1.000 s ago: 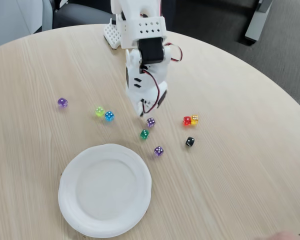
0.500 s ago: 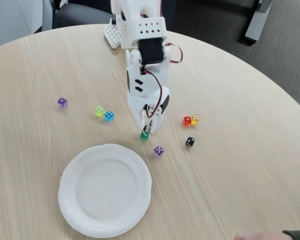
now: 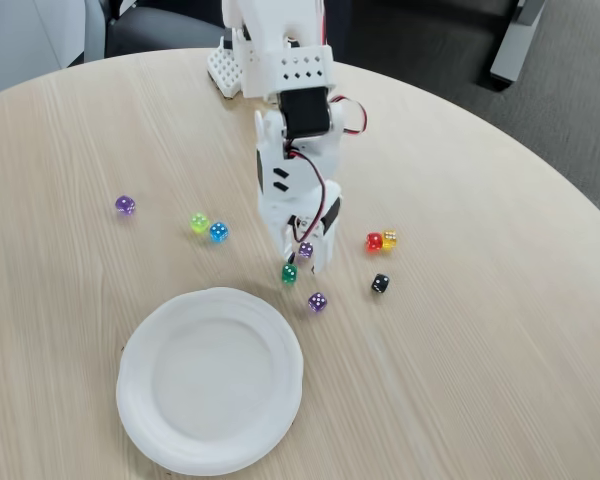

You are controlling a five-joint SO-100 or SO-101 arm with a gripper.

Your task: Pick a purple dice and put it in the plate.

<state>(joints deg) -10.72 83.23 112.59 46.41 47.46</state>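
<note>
Fixed view, looking down at a round pale wooden table (image 3: pixel 480 330). Your white arm reaches in from the top edge, wrist angled down, red and black wires looping off its right side.

The gripper (image 3: pixel 303 258) points at the tabletop, and the purple dice (image 3: pixel 305 249) sits between its two fingers, near the tips, with the white pips facing the camera. The fingers are part open around it, so you do not have it clamped yet. Whether the dice is lifted off the wood or resting on it cannot be told from this angle.

Just below and left of the fingertips lies a green die (image 3: pixel 289 272), very near the left finger; contact is unclear. Below and slightly right of the tips, a little apart, sits the second light-purple die (image 3: pixel 318 301). To the right of the fingers are a red die (image 3: pixel 374 241) and a yellow die (image 3: pixel 388 238), touching each other, with a black die (image 3: pixel 380 283) below them.

Left of the fingers lie a blue die (image 3: pixel 219 232) and a lime-green die (image 3: pixel 199 222), side by side. Farther left, well apart, rests a darker round purple die (image 3: pixel 125 205).

The white paper plate (image 3: pixel 140 400) lies below and left of the fingers, holding nothing.
</note>
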